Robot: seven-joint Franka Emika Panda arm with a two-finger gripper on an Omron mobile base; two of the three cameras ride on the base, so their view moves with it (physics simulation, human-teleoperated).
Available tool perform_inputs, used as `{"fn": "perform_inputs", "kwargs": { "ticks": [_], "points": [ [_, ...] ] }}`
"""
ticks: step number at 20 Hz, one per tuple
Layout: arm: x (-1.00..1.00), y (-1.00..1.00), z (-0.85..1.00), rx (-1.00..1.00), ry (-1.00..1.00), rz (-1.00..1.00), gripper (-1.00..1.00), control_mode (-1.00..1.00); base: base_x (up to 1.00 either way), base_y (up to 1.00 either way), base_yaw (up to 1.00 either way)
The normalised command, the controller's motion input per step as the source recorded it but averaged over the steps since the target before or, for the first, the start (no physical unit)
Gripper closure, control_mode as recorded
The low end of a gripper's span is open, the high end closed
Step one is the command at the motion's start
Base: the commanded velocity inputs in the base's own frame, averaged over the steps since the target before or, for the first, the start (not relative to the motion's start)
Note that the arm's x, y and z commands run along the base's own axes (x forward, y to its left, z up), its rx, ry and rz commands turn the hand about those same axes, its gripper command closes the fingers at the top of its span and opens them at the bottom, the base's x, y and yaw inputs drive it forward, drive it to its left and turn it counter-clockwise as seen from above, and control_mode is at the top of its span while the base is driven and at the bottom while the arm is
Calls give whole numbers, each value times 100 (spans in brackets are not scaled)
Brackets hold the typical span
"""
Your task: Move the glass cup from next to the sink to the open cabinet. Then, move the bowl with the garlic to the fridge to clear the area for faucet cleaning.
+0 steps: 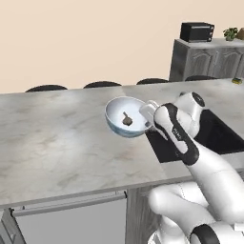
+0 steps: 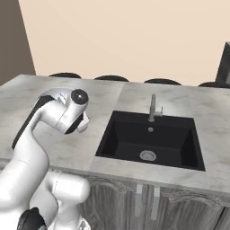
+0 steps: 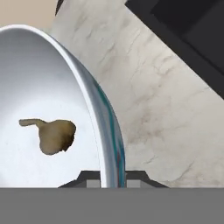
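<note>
Marble counter (image 1: 57, 143) — the hand (image 3: 113, 183) pinches the bowl (image 1: 125, 116) by its rim, garlic (image 3: 54, 135) inside.

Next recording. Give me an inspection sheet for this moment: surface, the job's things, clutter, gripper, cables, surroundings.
Surface: pale marble counter; black sink set into it, with a faucet at its back edge.
Job's things: bowl tilted, beside the sink's left edge; garlic lying inside. The bowl is lifted off the counter.
Clutter: a small yellow object at the far end of the counter.
Gripper: gripper shut on the bowl's rim, one finger inside, one outside.
Cables: nothing seen.
Surroundings: dark chair backs behind the counter; grey cabinet with a black appliance and a plant.
</note>
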Motion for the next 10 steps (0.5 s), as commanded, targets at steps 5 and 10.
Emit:
{"fn": "perform_inputs", "kwargs": {
  "ticks": [5, 10],
  "points": [
    [-33, -25, 35, 13, 0, -39, 100, 100, -18, -9, -33],
    [0, 0, 0, 0, 0, 0, 100, 100, -21, -1, -96]
  ]
}}
